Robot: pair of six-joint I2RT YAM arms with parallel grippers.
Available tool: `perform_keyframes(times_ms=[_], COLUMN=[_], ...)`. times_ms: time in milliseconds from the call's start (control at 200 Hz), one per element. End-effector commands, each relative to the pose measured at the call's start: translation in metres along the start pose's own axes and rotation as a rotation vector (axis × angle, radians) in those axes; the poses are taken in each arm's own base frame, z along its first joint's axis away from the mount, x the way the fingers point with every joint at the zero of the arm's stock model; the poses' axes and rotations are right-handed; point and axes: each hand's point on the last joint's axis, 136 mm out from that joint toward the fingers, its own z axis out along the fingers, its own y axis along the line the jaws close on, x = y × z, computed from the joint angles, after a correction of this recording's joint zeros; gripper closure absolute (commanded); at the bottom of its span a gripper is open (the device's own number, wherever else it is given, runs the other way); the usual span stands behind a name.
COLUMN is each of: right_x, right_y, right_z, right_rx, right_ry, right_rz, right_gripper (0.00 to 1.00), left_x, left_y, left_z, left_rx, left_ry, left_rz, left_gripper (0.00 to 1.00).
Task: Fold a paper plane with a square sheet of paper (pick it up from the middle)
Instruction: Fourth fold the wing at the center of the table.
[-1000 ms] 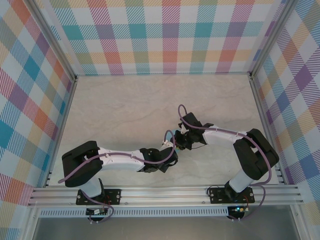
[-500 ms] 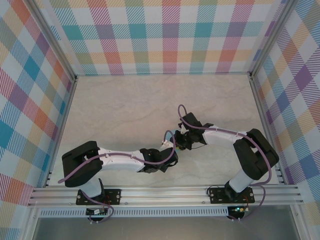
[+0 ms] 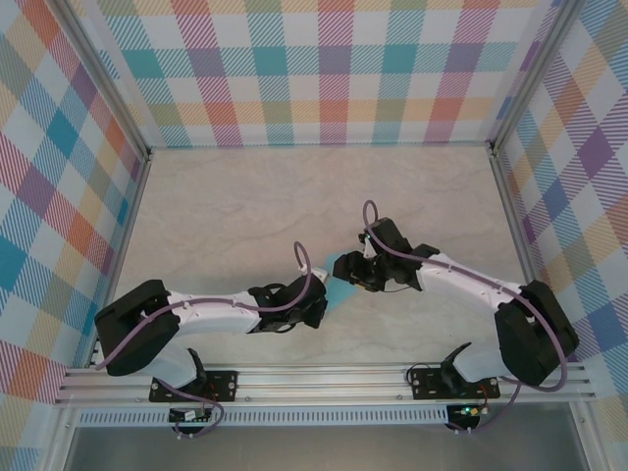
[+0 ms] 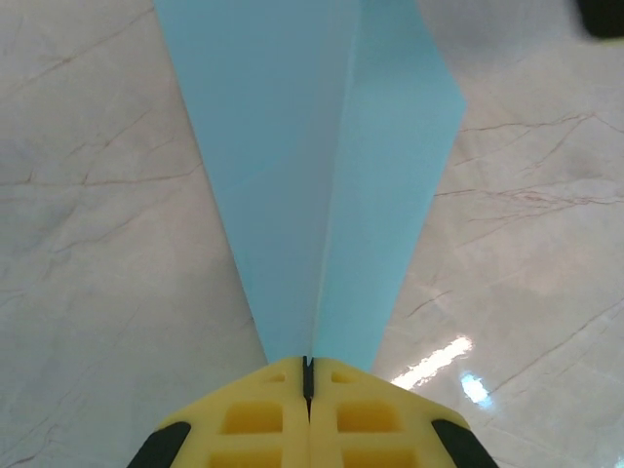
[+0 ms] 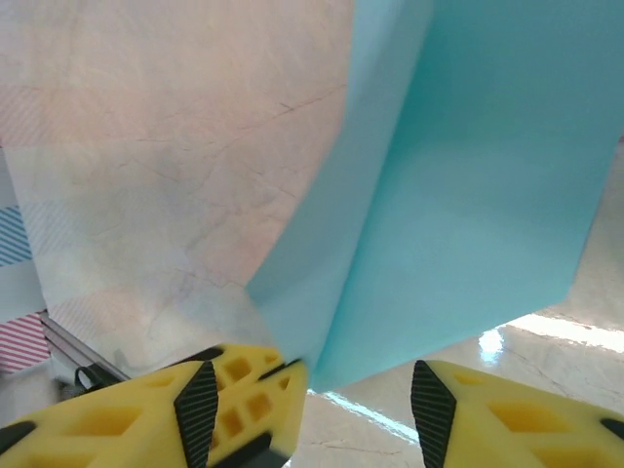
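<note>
I work over a pale marble-look table (image 3: 226,206) boxed in by three walls (image 3: 314,69) of pastel plaid, with an aluminium rail (image 3: 324,378) at 6 o'clock where my bases are bolted.

Counting: two arms, two grippers, two purple cables, one paper plane (image 3: 340,290). It sits just off the table's centre, towards 5 o'clock, between my two grippers.

My left gripper (image 3: 324,300) reaches the plane from 7 o'clock. In its wrist view the left gripper (image 4: 308,375) has its yellow jaws pressed together on the narrow tip of the paper plane (image 4: 312,175), which fans out towards 12 o'clock with a crease up its middle.

My right gripper (image 3: 353,269) stands at 2 o'clock of the plane. In its wrist view the right gripper (image 5: 312,395) has its jaws well apart, pinching nothing; the folded edge of the paper plane (image 5: 458,175) hangs between them, nearer the finger at 7 o'clock.

Compared with a second ago, both elbows have swung outwards, the left towards 9 o'clock and the right towards 4 o'clock. The grippers, then bunched together over the paper, have turned, so more blue now shows between them.
</note>
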Motion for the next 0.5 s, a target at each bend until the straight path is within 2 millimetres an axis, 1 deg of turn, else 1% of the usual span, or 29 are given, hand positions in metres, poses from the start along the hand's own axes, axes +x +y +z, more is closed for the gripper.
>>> perform_keyframes(times_ms=[0, 145, 305, 400, 495], right_x=[0.007, 0.011, 0.015, 0.016, 0.015], right_y=[-0.006, -0.008, -0.006, -0.001, 0.003], right_z=[-0.008, -0.012, -0.003, 0.004, 0.013], right_rx=[0.017, 0.018, -0.019, -0.048, -0.072], right_ry=[-0.014, -0.013, 0.019, 0.045, 0.070], right_rz=[-0.024, -0.037, -0.045, -0.050, -0.049], right_gripper=[0.40, 0.41, 0.58, 0.69, 0.76], left_x=[0.004, 0.007, 0.008, 0.010, 0.011], left_y=[-0.005, -0.004, -0.001, 0.006, 0.011], left_z=[0.001, 0.005, 0.007, 0.007, 0.008], left_rx=[0.062, 0.082, 0.115, 0.113, 0.124], left_ry=[0.022, 0.029, 0.029, 0.023, 0.028], left_rz=[-0.039, -0.068, -0.123, -0.164, -0.191], left_gripper=[1.00, 1.00, 1.00, 1.00, 1.00])
